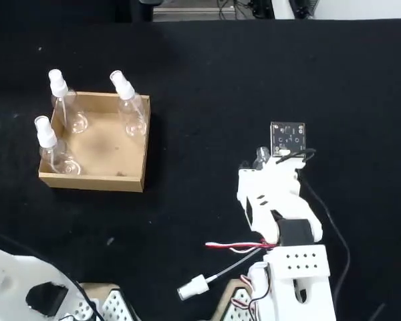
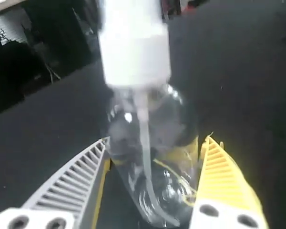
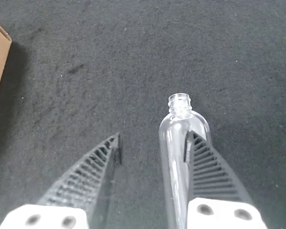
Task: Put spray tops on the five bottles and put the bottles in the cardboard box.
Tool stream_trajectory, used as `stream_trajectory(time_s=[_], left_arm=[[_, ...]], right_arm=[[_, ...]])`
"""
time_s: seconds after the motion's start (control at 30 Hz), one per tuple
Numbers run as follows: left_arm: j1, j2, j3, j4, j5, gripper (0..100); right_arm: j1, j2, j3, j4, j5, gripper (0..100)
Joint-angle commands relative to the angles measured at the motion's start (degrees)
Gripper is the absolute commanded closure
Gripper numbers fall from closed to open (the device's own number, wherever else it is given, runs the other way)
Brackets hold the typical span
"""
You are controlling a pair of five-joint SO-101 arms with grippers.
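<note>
In the high view, the cardboard box (image 1: 91, 181) sat at the upper left of the black table (image 1: 207, 73). Three capped bottles (image 1: 131, 110) stood upright near its corners, which I judge left room for the two not yet packed. A loose spray top (image 1: 194, 288) with its dip tube lay at the bottom centre, just beside the right arm (image 1: 281, 214), probably within reach for the last bottle. That arm stretched toward mid-frame, and the uncapped bottle (image 1: 260, 158) was only a faint glint at its tip, mostly hidden by the white housing. The left arm (image 1: 23, 291) was cut off at the lower left corner. In the left wrist view, the left end effector (image 2: 157, 143) was part open, holding a fourth capped bottle (image 2: 148, 167). A grey and a yellow finger pressed its sides low on the body, so the white sprayer (image 2: 133, 43) was left clear; the sprayer's head was blurred and ran off the top edge. In the right wrist view, the right end effector (image 3: 152, 138) stood part open. The uncapped bottle lay along the finger at the right of the frame, with bare table between it and the other finger. Its threaded neck pointed away, exposed, apparently so a top could go on. Its lower body was cut off, and whether it rested on the table or leaned on the finger could not be told.
</note>
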Motion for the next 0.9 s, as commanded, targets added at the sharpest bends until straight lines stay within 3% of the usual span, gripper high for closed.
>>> stream_trajectory(time_s=[0.0,0.17,0.63,0.7,0.8,0.83,0.87], left_arm=[[0.13,0.0,-2.51,-5.01,-0.88,73],[0.13,-0.09,-0.84,-12.04,-0.88,72],[0.75,-0.09,-1.27,-12.13,-0.88,73],[0.84,0.0,-0.75,-12.13,-0.79,77],[0.84,0.0,-0.13,-12.22,-0.26,96],[0.66,-0.09,-0.13,-12.22,0.88,98],[0.4,-0.09,0.13,-12.22,2.02,95]], right_arm=[[-0.35,-0.75,-0.22,-1.32,0.18,80.5],[-0.35,-0.75,-0.22,-1.41,0.18,80.5],[-0.35,-0.75,-0.22,-1.32,0.18,80.5],[-0.35,-0.75,-0.22,-1.32,0.18,80.5],[-0.35,-0.75,-0.22,-1.32,0.18,80.5],[-0.35,-0.75,-0.22,-1.41,0.18,80.5],[-0.35,-0.75,-0.22,-1.41,0.18,80.5]])
